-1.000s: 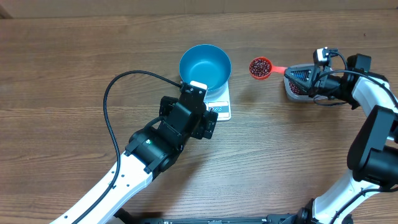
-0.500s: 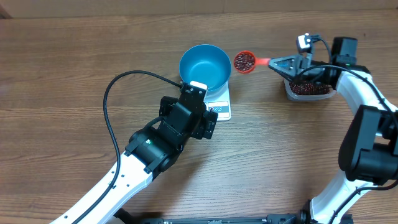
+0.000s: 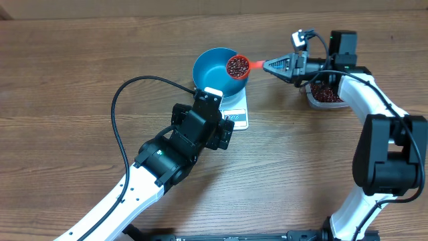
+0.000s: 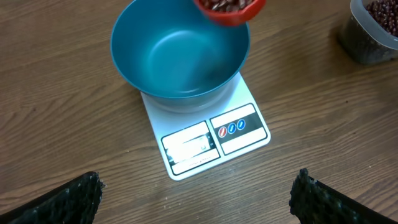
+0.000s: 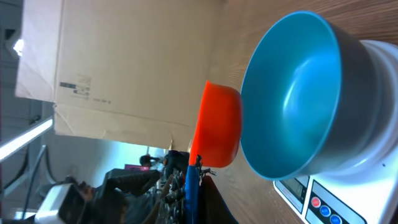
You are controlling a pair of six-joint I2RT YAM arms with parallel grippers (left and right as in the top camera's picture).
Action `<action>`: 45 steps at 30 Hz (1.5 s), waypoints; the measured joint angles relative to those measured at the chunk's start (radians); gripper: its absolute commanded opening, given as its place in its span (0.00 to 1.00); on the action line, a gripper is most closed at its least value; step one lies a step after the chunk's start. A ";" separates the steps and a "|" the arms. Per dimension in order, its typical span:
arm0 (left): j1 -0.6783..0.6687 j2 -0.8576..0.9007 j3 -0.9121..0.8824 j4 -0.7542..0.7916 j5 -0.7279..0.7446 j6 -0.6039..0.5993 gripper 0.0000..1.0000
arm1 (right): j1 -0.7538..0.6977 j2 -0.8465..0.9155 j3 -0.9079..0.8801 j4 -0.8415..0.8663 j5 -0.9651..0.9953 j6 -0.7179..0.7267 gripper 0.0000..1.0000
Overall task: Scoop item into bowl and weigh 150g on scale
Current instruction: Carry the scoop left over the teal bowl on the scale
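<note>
The left gripper [image 3: 226, 131] stands where it did a second ago, jaws spread wide, just in front of the scale [image 3: 239, 115], holding nothing. The bowl [image 3: 212, 75] rests on the scale, unmoved. The scoop [image 3: 252, 64] has travelled left from the open table [image 3: 80, 60] beside the tub [image 3: 319, 102] and now sits over the bowl's right rim, level, with its load of beans [image 3: 236, 66] still inside. The right gripper [image 3: 279, 66] has followed it leftward, jaws pressed together on the scoop handle, and the right arm now reaches across the tub. Most of the scale lies hidden under the bowl and the left arm in the overhead view, and the right arm covers part of the tub, where more beans [image 3: 328, 94] show. The left wrist view cuts off the scoop [image 4: 230, 11] at the top edge and the tub [image 4: 368, 37] at the right. It shows the scale's display panel [image 4: 189, 146], too washed out to read, and the bare interior of the bowl [image 4: 177, 59]. The right wrist view shows the scoop [image 5: 221, 130] from the side, close to the rim of the bowl [image 5: 292, 93], with a cardboard box [image 5: 124, 68] behind; the gripper fingers cannot be made out there.
</note>
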 measured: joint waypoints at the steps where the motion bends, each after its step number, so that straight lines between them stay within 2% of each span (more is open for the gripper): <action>1: 0.000 0.000 0.000 0.000 0.000 0.000 1.00 | 0.007 0.000 0.000 0.002 0.010 0.002 0.04; 7: 0.000 0.000 0.000 0.000 0.000 0.000 0.99 | 0.036 0.000 0.000 0.035 0.054 -0.012 0.04; 14: 0.000 0.000 0.000 0.000 0.000 0.000 1.00 | 0.047 0.000 0.000 0.047 0.080 -0.107 0.04; 36: 0.000 0.000 0.000 0.000 0.000 0.000 1.00 | 0.096 0.000 0.000 0.026 0.148 -0.540 0.04; 45: 0.000 0.000 0.000 0.000 0.000 0.000 0.99 | 0.096 0.000 0.000 0.026 0.210 -0.629 0.04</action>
